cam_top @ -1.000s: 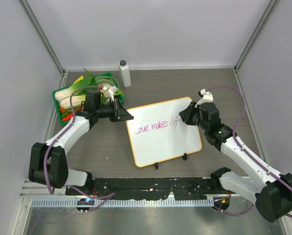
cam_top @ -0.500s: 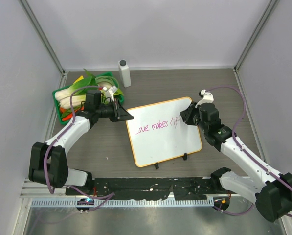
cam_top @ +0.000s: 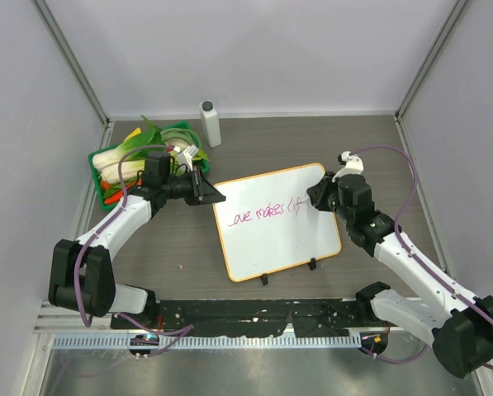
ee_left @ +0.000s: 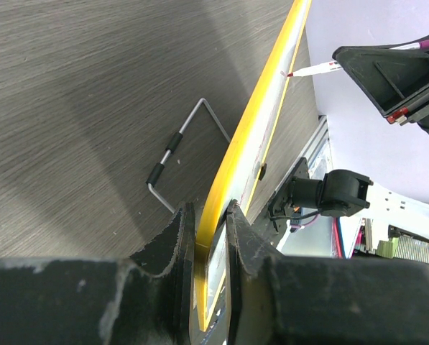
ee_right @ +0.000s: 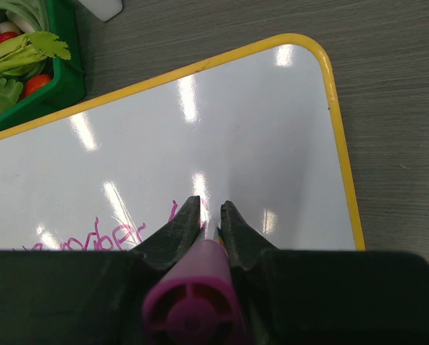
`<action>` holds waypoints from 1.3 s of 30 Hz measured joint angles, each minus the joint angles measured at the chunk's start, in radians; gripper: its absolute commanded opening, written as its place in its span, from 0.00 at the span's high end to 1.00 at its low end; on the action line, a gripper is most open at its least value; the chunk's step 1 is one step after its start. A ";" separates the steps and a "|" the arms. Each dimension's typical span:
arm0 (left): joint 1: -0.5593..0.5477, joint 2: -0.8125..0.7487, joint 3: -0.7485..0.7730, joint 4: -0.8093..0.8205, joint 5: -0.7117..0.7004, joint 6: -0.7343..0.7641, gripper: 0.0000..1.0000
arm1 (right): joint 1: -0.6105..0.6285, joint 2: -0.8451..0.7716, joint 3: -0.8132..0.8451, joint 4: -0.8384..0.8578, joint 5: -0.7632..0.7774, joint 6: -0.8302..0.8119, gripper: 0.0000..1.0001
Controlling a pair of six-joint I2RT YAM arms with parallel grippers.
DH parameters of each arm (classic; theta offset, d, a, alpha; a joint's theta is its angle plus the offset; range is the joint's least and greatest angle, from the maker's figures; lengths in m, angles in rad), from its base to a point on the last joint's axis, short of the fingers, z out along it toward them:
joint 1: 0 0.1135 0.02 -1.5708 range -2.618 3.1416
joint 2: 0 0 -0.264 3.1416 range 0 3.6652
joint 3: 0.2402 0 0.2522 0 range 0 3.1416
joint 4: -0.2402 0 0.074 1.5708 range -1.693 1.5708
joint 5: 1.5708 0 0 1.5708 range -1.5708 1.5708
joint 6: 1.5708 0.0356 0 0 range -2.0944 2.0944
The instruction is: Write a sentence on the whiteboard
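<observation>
At the left end effector [ee_left: 211, 215], narrow jaws clamp the whiteboard [cam_top: 283, 243] by its orange-framed corner. The sentence [cam_top: 265, 214], reading roughly "Love makes lif", runs rightward to just beside the right end effector [cam_top: 316, 199], which pinches a magenta marker [ee_right: 192, 302] with its tip at the board.

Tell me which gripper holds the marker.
The right gripper: it grips the pink marker over the whiteboard. The left gripper clamps the whiteboard's yellow edge instead.
</observation>
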 measured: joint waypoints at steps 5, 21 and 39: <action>0.000 0.000 0.000 0.000 0.001 0.001 1.00 | -0.002 -0.038 0.000 -0.022 0.002 -0.001 0.99; 0.000 0.000 0.000 0.000 0.001 0.002 1.00 | -0.025 -0.029 -0.030 -0.001 -0.016 -0.001 0.98; 0.000 0.003 0.000 0.000 0.001 0.000 1.00 | -0.033 -0.016 -0.035 0.028 -0.022 0.002 0.99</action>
